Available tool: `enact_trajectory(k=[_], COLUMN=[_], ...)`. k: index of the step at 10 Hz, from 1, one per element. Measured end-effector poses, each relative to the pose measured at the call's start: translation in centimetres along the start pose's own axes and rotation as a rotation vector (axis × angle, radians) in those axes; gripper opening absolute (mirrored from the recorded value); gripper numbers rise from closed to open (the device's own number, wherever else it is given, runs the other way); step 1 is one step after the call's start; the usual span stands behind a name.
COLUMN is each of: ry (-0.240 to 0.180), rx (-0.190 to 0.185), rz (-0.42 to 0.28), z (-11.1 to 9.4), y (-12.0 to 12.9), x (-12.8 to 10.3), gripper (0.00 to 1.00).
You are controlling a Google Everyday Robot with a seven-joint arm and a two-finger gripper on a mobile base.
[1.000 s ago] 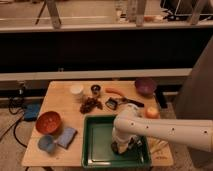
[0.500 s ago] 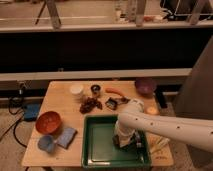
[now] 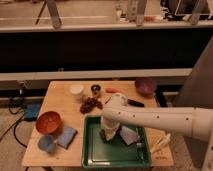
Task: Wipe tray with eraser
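Dim warm overhead light; gripper in shadow inside tray.

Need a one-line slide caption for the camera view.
Wiping task: tool low inside the green tray on the wooden table.

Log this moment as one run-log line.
phase: wiping | gripper: down in green tray, near its middle | eraser: not visible | others: orange bowl, purple bowl

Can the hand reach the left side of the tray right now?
Probably yes. The hand is down inside the tray, near its middle, and the green floor between it and the left wall looks bare.
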Motion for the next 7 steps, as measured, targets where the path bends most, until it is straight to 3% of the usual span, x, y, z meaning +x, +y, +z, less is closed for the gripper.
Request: enact_trajectory(k=[4, 7], ry=[-0.028, -0.058], rx=[-0.005, -0.025], rz=[-0.109, -0.160], z=[0.5, 0.1], y=[-1.8, 0.2], x=[-3.5, -4.9], gripper=[0.00, 0.00])
